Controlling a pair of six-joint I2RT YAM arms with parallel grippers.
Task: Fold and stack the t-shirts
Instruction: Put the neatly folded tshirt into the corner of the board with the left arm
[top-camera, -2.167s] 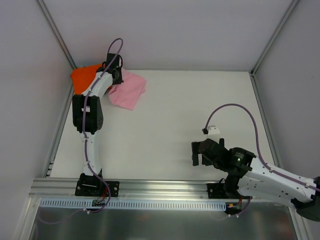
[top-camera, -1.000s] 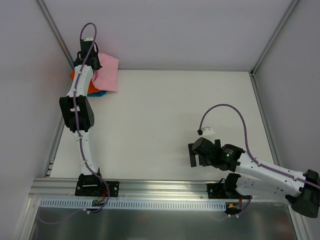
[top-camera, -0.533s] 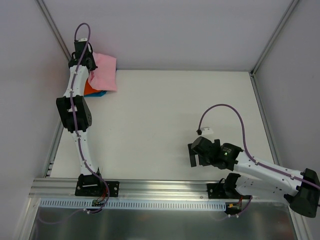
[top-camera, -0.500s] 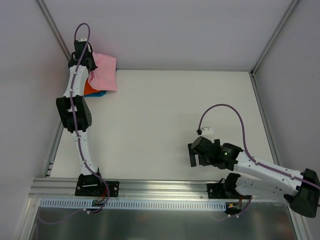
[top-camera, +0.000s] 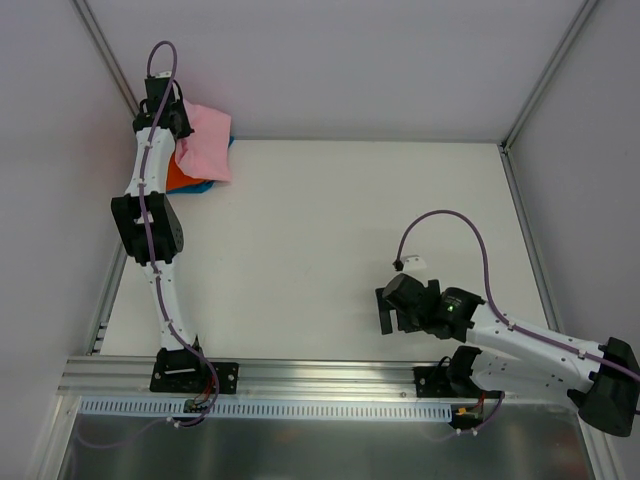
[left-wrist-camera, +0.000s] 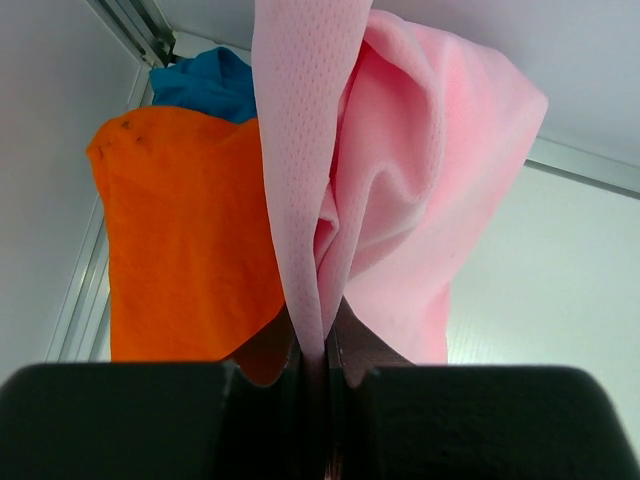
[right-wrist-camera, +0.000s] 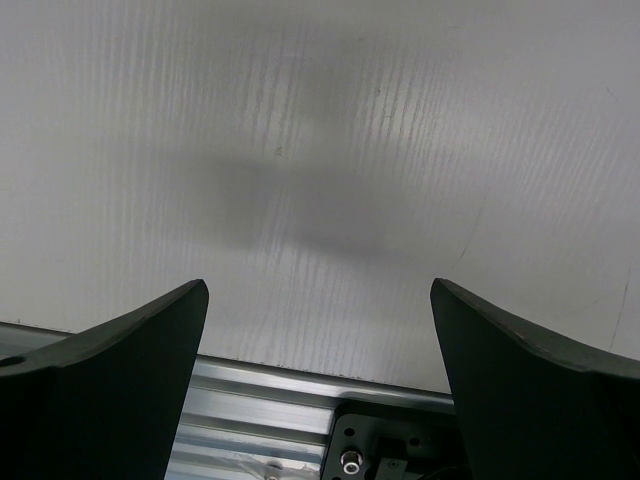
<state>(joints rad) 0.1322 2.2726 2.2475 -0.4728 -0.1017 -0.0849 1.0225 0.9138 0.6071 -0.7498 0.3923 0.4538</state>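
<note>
My left gripper (top-camera: 172, 128) is shut on the light pink t-shirt (top-camera: 207, 145) and holds it hanging above the far left corner. In the left wrist view the pink cloth (left-wrist-camera: 400, 190) is pinched between my fingers (left-wrist-camera: 318, 365). Below it the bright orange t-shirt (left-wrist-camera: 180, 230) lies flat on the teal-blue t-shirt (left-wrist-camera: 205, 88); the top view shows the orange t-shirt (top-camera: 180, 181) and a teal-blue edge (top-camera: 202, 187) under the pink one. My right gripper (top-camera: 388, 308) is open and empty above bare table near the front edge, as the right wrist view (right-wrist-camera: 320, 330) shows.
White walls and aluminium frame posts (top-camera: 110, 60) close in the far left corner beside the stack. The metal front rail (right-wrist-camera: 300, 400) lies near my right gripper. White table (top-camera: 330, 230) spreads between the arms.
My left arm has lifted the pink t-shirt off the table and carried it left and back, over the orange and teal-blue t-shirts. The right arm came down slightly.
</note>
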